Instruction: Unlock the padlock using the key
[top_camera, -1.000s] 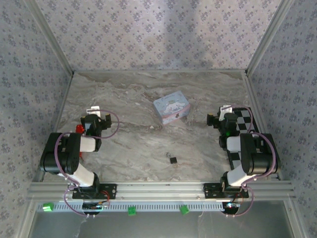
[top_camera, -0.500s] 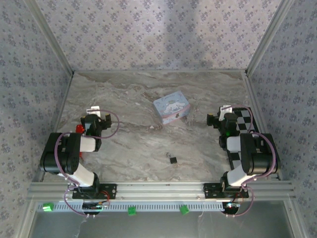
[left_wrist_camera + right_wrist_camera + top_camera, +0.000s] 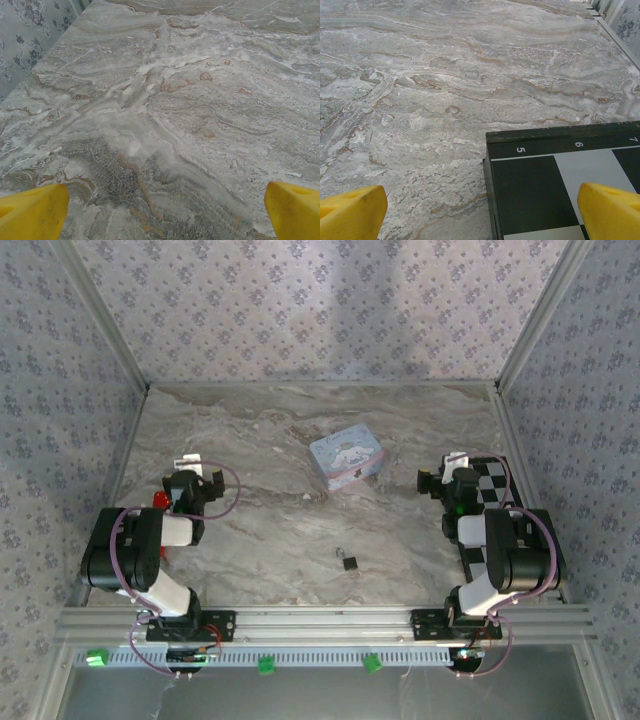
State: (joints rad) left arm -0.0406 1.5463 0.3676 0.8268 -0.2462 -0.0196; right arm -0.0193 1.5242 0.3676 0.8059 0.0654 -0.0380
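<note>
Down at the front middle of the marble table (image 3: 250,430), the padlock (image 3: 348,560) is lying on its own between the two arm bases, a bit nearer the right one. It's well apart from both pincers and from the pale blue tin (image 3: 346,459), which sits further back.

The left gripper (image 3: 160,217) is spread wide, one yellow fingertip (image 3: 32,212) at each edge of its camera and bare marble between them. The right gripper (image 3: 480,212) is the same: spread wide, nothing in it, hanging over the corner of a black-and-white checkerboard (image 3: 545,195).

Honestly I can't pick out a key anywhere. The lock is so tiny from overhead that I can't even tell which way its keyhole faces.

My guess on handling: it's a small rigid metal thing, light, and it'll probably skate on that smooth stone if a finger nudges it from one side. The thin shackle loop looks like a bad place to grab, since it could swivel. I'd pinch the dark body across its flat sides and come straight down, so both fingers meet it together. I'd also leave the keyhole end sticking out for the other arm.
</note>
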